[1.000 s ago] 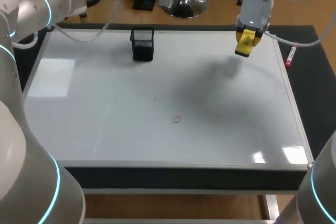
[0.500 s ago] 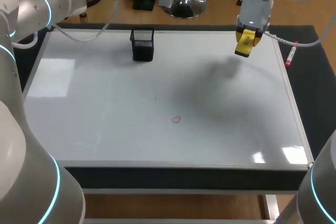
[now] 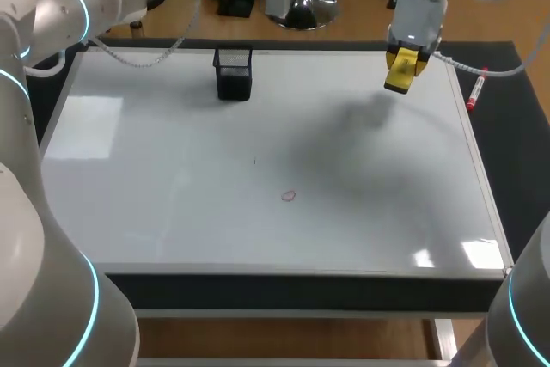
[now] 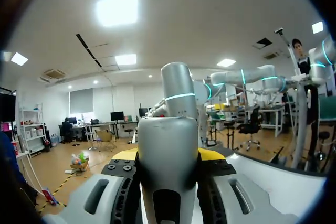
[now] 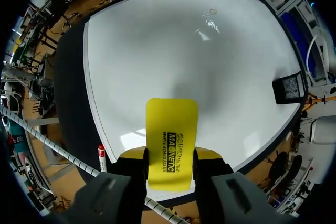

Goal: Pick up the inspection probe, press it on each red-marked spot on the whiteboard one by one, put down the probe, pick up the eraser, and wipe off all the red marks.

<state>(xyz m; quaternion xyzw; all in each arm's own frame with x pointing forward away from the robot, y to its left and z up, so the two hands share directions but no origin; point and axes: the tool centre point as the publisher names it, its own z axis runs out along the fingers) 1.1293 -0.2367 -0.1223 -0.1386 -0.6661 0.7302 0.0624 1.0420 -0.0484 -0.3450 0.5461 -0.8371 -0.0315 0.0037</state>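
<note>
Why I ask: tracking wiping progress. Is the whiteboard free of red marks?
No, one small red mark sits on the whiteboard near its middle.

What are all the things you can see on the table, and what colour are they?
whiteboard: one, white, covers most of the table
red mark: one, red, a small loop near the middle of the whiteboard
mesh holder: one, black, at the far edge of the whiteboard
marker: one, red and white, on the dark table just past the whiteboard's right edge
eraser: one, yellow, held above the far right part of the whiteboard
table: one, dark, under the whiteboard
right gripper: one, yellow tips, shut on the eraser
left arm: one, grey-white with a blue ring, at the far left corner
right arm: one, grey-white, above the far right of the whiteboard
</note>
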